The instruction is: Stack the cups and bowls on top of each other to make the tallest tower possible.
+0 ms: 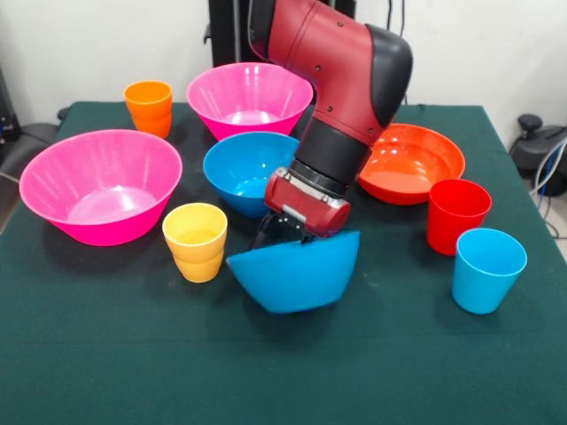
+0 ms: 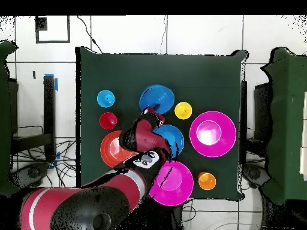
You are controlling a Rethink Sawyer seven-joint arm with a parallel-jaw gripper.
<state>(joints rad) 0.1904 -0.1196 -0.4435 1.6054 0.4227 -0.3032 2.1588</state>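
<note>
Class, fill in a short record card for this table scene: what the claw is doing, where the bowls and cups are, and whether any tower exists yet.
claw: gripping the rim of a tilted blue bowl
other bowls: blue bowl, two pink bowls, orange-red bowl, all upright
cups: orange, yellow, red, light blue, standing apart
purple cup: not visible
tower: none yet

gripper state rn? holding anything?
End effector: shut on the rim of a blue bowl, which is tilted on its side near the yellow cup.
</note>
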